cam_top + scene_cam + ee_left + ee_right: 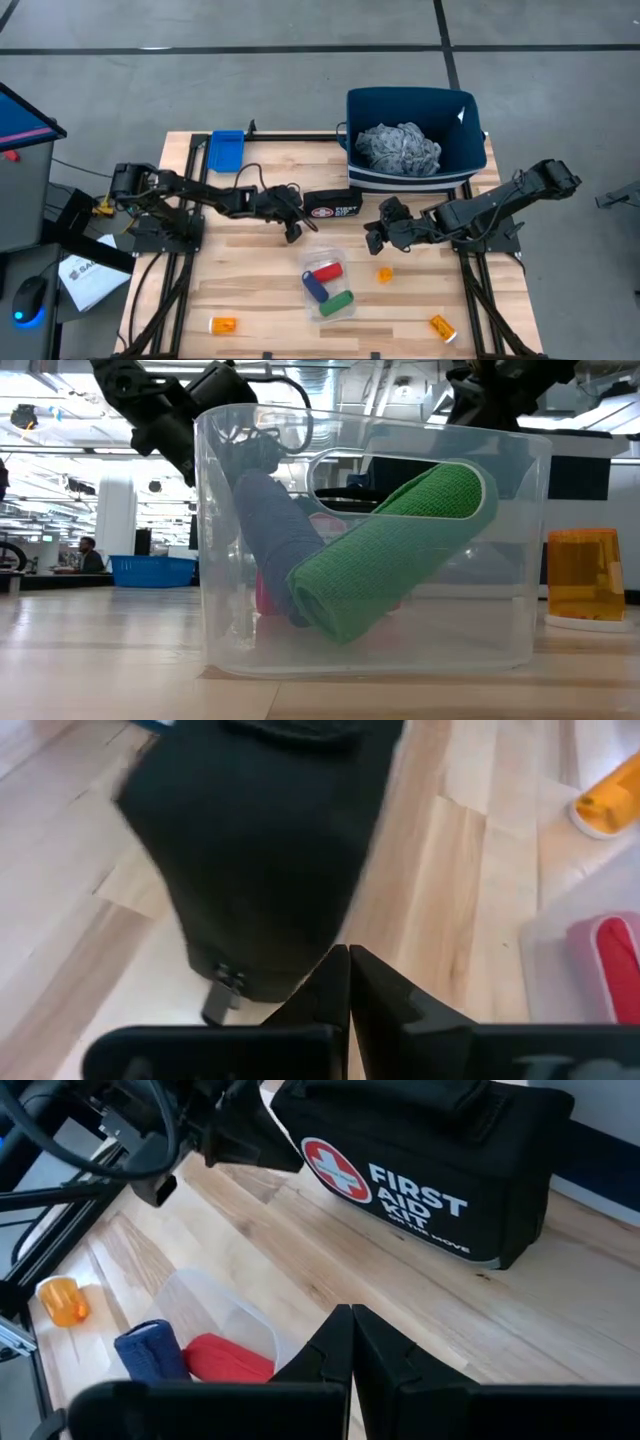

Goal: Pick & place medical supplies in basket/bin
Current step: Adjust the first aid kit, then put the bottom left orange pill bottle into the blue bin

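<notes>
pale wooden table (pixel 260 300) carried a clear tub (pixel 327 285) of soft, light rolls (pixel 323 272) best pinched mid-body, grey cloth (pixel 400 148) lay in the navy bin (pixel 470 150), and left gripper (pixel 293 230) and right gripper (pixel 375 238) hovered, fingers together, empty.

Dark jointed arms, seemingly black-cabled

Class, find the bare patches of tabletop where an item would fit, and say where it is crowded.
Free: the near-left boards between the blue tray and the left pill bottle. Crowded: the middle, where the left gripper, right gripper, first aid kit and clear tub cluster before the navy bin.
</notes>
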